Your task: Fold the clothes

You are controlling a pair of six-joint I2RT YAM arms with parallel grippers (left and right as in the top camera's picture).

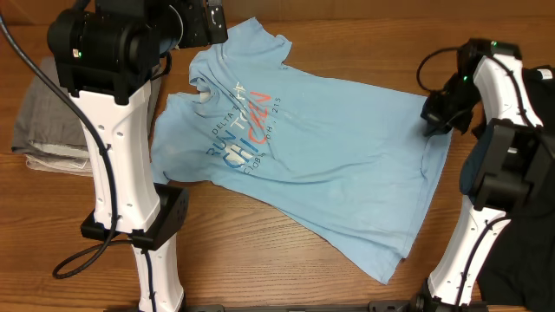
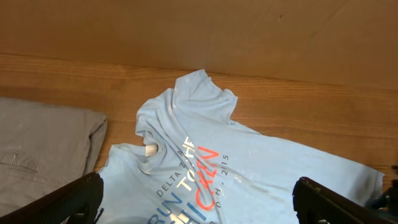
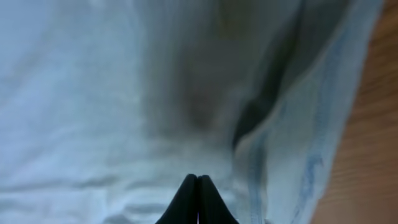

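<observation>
Right hand [image 1: 438, 119] down at the hem edge of the T-shirt [image 1: 329, 165], which lies flat on the counter [image 1: 260, 260].
The long axis runs from collar, upper left, to hem, lower right. The right hand's fingers are pressed together on the right-side edge, arm bent low; whether cloth is caught, I can't tell. The left hand [image 2: 198, 204] hovers spread wide over the collar end.

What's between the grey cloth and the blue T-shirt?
Only a narrow strip of bare wooden table separates the grey cloth from the T-shirt, seen in the left wrist view; overhead, the left arm hides part of it.
</observation>
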